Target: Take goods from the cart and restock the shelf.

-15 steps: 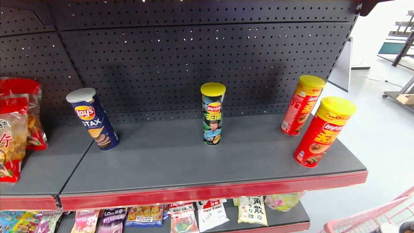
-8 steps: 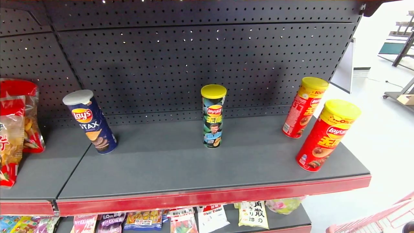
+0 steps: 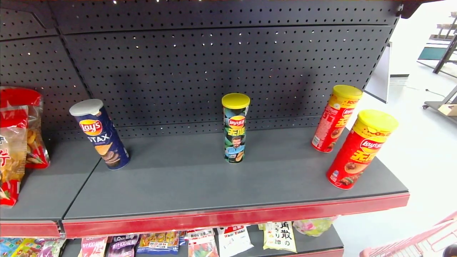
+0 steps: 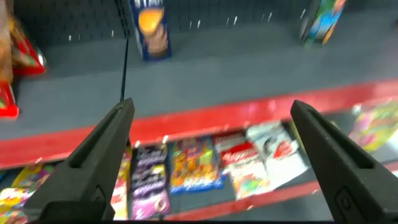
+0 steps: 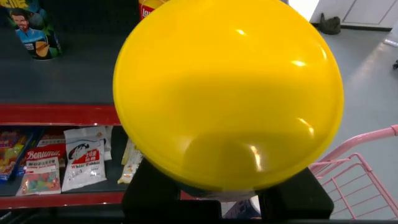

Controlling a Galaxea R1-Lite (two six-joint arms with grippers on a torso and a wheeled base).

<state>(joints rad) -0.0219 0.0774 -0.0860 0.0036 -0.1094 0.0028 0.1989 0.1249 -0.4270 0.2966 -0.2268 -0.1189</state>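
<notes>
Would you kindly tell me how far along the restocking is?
Done: a blue can, a green can, a rear red can and a front red can stand on the shelf. In hand: the right claw grips a yellow-lidded can before the shelf. Left: place it; the left claw is open and empty, and what the cart holds is hidden.

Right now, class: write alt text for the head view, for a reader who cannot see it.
A dark shelf with a red edge holds four standing chip cans: a blue can at left, a green can mid-shelf, a rear red can and a front red can at right. Snack bags sit far left, packets below, a pink cart at lower right.
</notes>
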